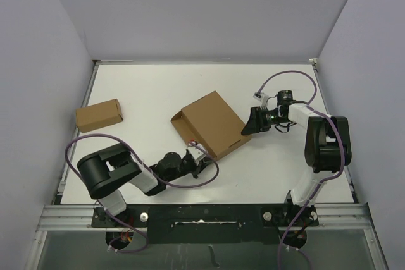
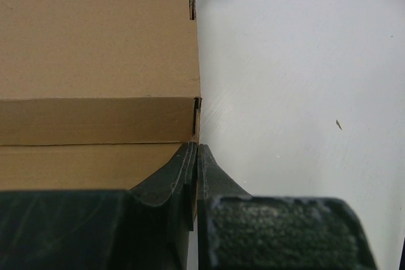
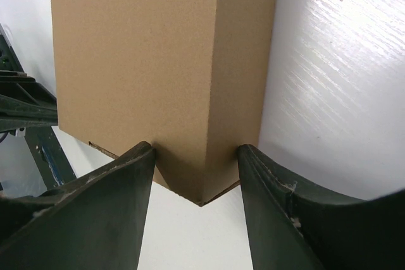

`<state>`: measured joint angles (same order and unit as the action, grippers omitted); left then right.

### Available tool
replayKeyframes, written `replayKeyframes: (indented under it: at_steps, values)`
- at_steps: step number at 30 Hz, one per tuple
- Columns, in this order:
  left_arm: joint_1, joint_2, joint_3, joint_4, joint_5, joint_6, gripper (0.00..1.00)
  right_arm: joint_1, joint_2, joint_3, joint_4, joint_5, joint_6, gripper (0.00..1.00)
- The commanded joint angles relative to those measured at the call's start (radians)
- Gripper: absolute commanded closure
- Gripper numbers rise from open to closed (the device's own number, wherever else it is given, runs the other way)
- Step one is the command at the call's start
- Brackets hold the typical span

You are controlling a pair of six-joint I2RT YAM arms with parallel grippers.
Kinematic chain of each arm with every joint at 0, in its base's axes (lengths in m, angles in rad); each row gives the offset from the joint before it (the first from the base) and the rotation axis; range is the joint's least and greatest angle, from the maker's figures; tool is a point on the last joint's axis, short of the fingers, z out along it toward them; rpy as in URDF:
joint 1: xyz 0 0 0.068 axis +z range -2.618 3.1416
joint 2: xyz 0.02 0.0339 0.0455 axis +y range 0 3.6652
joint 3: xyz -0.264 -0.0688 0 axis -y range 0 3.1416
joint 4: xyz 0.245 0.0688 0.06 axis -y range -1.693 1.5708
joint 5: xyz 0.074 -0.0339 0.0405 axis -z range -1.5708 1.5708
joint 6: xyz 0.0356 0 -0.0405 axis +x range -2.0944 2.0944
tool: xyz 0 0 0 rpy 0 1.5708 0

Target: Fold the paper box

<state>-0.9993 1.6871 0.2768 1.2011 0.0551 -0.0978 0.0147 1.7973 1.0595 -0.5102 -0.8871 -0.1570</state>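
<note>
The paper box [image 1: 212, 123], a large flat brown cardboard mailer, lies at the table's middle, turned diagonally. My left gripper [image 1: 201, 156] is at its near corner. In the left wrist view the gripper [image 2: 197, 151] is shut, with a thin cardboard edge of the box [image 2: 95, 61] pinched between the jaws. My right gripper [image 1: 249, 126] is at the box's right corner. In the right wrist view the gripper [image 3: 196, 156] straddles that corner of the box [image 3: 145, 55], one fingertip against each face.
A much smaller brown cardboard box [image 1: 99, 115] lies at the far left by the wall. White walls close the table at the left, back and right. Purple cables loop from both arms over the table.
</note>
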Motion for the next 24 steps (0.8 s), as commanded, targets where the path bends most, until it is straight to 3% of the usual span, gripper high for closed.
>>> replayKeyframes:
  at_steps: [1,15,22,24]
  values:
    - [0.005,-0.07,0.055,-0.123,0.014,-0.013,1.0,0.01,0.032,0.013,0.021,0.117,-0.049,0.47]
    - [0.005,-0.198,0.297,-0.665,-0.027,-0.029,1.0,0.028,0.032,0.013,0.019,0.106,-0.053,0.47]
    - [0.005,-0.197,0.412,-0.818,0.001,-0.035,1.0,0.026,0.029,0.015,0.018,0.108,-0.054,0.47]
    - [0.005,-0.212,0.419,-0.838,-0.003,-0.054,0.9,0.024,0.029,0.017,0.018,0.107,-0.055,0.47]
